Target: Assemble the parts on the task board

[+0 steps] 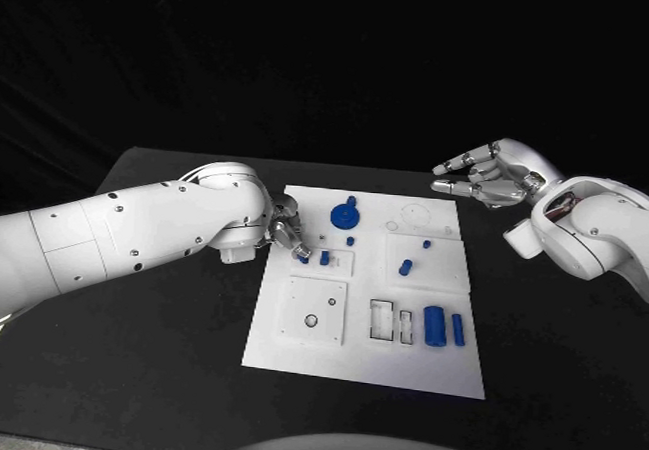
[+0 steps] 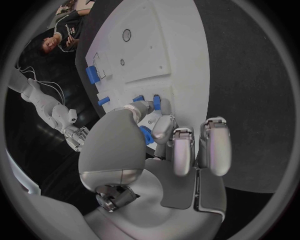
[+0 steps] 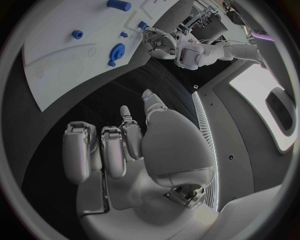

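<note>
On the black table (image 1: 145,377) the white task board (image 1: 361,372) carries, nearest the robot, a large blue cylinder (image 1: 434,326) with a slimmer blue peg (image 1: 457,330) just beside it. Farther along, the left hand (image 1: 285,235) hangs over the board's left edge, fingertips (image 2: 164,127) curled down at a small blue part (image 1: 325,257); whether they grip or merely touch it, I cannot tell. Beyond, a blue gear (image 1: 345,217) lies near the far end, and the right hand (image 1: 486,177) hovers off the far right corner, fingers loosely spread, holding nothing.
</note>
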{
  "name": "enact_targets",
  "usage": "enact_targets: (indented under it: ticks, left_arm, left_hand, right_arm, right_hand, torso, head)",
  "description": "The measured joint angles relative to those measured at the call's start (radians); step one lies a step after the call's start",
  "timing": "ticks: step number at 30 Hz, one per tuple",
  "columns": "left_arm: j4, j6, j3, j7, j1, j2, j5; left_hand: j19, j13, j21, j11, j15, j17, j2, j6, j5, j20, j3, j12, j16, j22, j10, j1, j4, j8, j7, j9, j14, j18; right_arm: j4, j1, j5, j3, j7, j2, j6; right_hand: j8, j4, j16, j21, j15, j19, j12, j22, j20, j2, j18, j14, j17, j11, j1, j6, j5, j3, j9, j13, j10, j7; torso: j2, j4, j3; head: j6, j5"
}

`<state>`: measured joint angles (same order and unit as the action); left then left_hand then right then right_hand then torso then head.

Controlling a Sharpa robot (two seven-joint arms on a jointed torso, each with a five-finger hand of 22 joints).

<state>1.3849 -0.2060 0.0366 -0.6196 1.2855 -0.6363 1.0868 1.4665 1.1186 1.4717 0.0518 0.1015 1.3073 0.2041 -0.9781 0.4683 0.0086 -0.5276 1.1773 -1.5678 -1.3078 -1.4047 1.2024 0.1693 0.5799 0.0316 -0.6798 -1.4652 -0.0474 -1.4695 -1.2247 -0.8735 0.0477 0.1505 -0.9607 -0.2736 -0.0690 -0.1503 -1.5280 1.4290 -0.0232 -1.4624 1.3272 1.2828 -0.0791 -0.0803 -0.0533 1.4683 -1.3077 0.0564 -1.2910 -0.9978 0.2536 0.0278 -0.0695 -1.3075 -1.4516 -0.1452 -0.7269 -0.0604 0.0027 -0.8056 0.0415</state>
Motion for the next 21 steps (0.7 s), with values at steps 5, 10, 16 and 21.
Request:
enact_targets:
  ticks: [5, 10, 16, 21]
  left_arm:
    - [-0.005, -0.003, 0.0, -0.01, 0.001, 0.005, -0.007]
    - [-0.007, -0.005, 0.0, -0.022, 0.002, 0.008, -0.012]
    - [-0.009, -0.006, -0.001, -0.035, 0.003, 0.011, -0.014]
    - [-0.011, -0.006, -0.001, -0.043, 0.003, 0.014, -0.016]
  left_hand:
    - [0.0, 0.006, 0.0, 0.004, 0.0, 0.0, -0.007, -0.007, 0.0, 0.0, -0.011, 0.0, 0.0, 0.0, -0.004, -0.041, -0.049, -0.012, -0.007, 0.002, 0.0, 0.0]
    - [0.0, 0.011, 0.004, 0.004, 0.0, 0.0, -0.01, -0.016, 0.0, 0.0, -0.013, 0.004, 0.0, 0.0, -0.004, -0.057, -0.065, -0.017, -0.005, 0.005, 0.0, 0.012]
    - [0.0, 0.015, 0.008, 0.006, 0.0, 0.0, -0.01, -0.03, 0.0, 0.0, 0.003, 0.005, 0.0, 0.0, -0.006, -0.068, -0.052, -0.018, -0.02, 0.005, 0.0, 0.016]
    - [0.0, 0.02, 0.008, 0.006, 0.004, 0.0, -0.009, -0.039, 0.001, 0.0, 0.016, 0.011, 0.0, 0.0, -0.006, -0.079, -0.044, -0.02, -0.021, 0.005, -0.004, 0.016]
  right_arm:
    - [0.0, 0.0, 0.0, 0.0, 0.0, 0.0, 0.0]
    - [0.0, 0.0, 0.0, 0.0, 0.0, 0.0, 0.0]
    - [-0.001, 0.0, 0.0, 0.0, 0.0, 0.0, 0.0]
    - [-0.001, 0.0, 0.0, 0.0, 0.0, -0.001, 0.0]
  right_hand:
    - [0.0, 0.0, 0.0, 0.0, 0.0, 0.0, 0.0, 0.0, 0.0, 0.0, 0.0, 0.0, 0.0, 0.0, 0.0, 0.0, 0.0, 0.0, 0.0, 0.0, 0.0, 0.0]
    - [0.0, 0.0, 0.0, 0.0, 0.0, 0.0, 0.0, 0.0, 0.0, 0.0, 0.0, 0.0, 0.0, 0.0, 0.0, 0.0, 0.0, 0.0, 0.0, 0.0, 0.0, 0.0]
    - [0.0, 0.0, 0.0, 0.0, 0.0, 0.0, 0.0, 0.0, 0.0, 0.0, 0.0, 0.0, 0.0, 0.0, 0.0, 0.0, 0.0, 0.0, 0.0, 0.0, 0.0, 0.0]
    - [0.0, 0.0, 0.0, 0.0, 0.0, 0.0, 0.0, 0.0, 0.0, 0.0, 0.0, 0.0, 0.0, 0.0, 0.0, 0.0, 0.0, 0.0, 0.0, 0.0, 0.0, 0.0]
  torso:
    - [0.0, 0.0001, 0.0]
    - [0.0, 0.0002, -0.0002]
    - [0.0, 0.0, -0.0003]
    - [0.0, -0.0005, -0.0003]
  head:
    - [-0.002, -0.001]
    - [-0.004, -0.003]
    - [-0.005, -0.005]
    - [-0.007, -0.006]
